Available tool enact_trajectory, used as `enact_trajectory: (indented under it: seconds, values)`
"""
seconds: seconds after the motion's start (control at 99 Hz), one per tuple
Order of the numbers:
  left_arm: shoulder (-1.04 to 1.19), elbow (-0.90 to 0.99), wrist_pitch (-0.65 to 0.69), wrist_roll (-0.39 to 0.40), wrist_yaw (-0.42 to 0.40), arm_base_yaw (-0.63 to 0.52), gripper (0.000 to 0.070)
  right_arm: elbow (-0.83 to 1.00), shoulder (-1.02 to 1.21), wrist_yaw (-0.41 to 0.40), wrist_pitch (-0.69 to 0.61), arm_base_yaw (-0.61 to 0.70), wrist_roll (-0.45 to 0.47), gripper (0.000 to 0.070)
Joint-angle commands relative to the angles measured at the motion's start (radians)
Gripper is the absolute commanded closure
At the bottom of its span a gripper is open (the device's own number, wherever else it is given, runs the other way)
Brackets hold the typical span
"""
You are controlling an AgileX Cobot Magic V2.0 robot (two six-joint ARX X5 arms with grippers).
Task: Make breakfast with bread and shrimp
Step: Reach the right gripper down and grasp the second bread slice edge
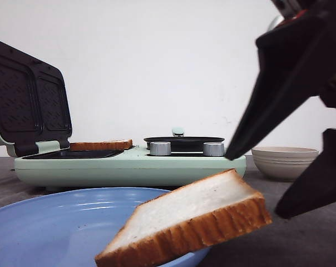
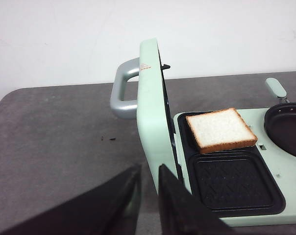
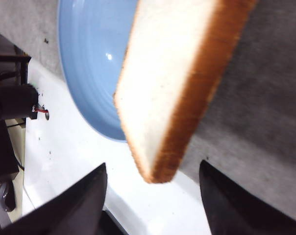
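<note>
One slice of bread [image 1: 190,219] is seen propped on the rim of the blue plate [image 1: 57,222] at the near edge of the table [image 1: 301,239], tilted, with one corner raised toward the right and its lower corner hanging over the plate's edge. The right claw [image 1: 285,167] is held wide apart just beside that raised corner; one dark finger is seen above the slice and one below and to its right, and neither is shown touching it. In the right wrist view the slice [image 3: 172,83] lies ahead of the spread fingers [image 3: 79,200], its crust end pointing into the gap between them.

The second slice of bread [image 2: 220,129] lies flat on the far grill plate of the pale green sandwich maker [image 2: 153,127], whose lid is stood open. The left claw [image 2: 147,196] is held beside the lid's outer face, its fingers drawn narrow, with nothing seen between them.

A beige bowl [image 1: 283,161] stands behind, to the right of the appliance.
</note>
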Motion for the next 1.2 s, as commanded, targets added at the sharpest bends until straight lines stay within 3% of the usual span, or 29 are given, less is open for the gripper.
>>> enact_trajectory:
  seconds: [0.0,0.505,0.818,1.03,1.192]
  values:
    - [0.004,0.006,0.011,-0.008,-0.003,0.000,0.0695,0.003,0.025,-0.003,0.017,0.019,0.011,0.0339]
    - [0.004,0.006,0.011,-0.008,-0.003,0.000,0.0695,0.003,0.082,0.009,0.084,0.052,0.022,0.0344]
    - [0.004,0.006,0.011,-0.008,-0.003,0.000,0.0695,0.003,0.082,0.035,0.081,0.052,0.016,0.0698]
    - [0.004,0.006,0.010,-0.008,-0.003,0.000,0.0695,0.003,0.081,0.026,0.106,0.052,-0.003,0.0700]
    - [0.004,0.006,0.011,-0.008,-0.003,0.000,0.0695,0.005,0.080,-0.021,0.250,0.052,0.036,0.0700]
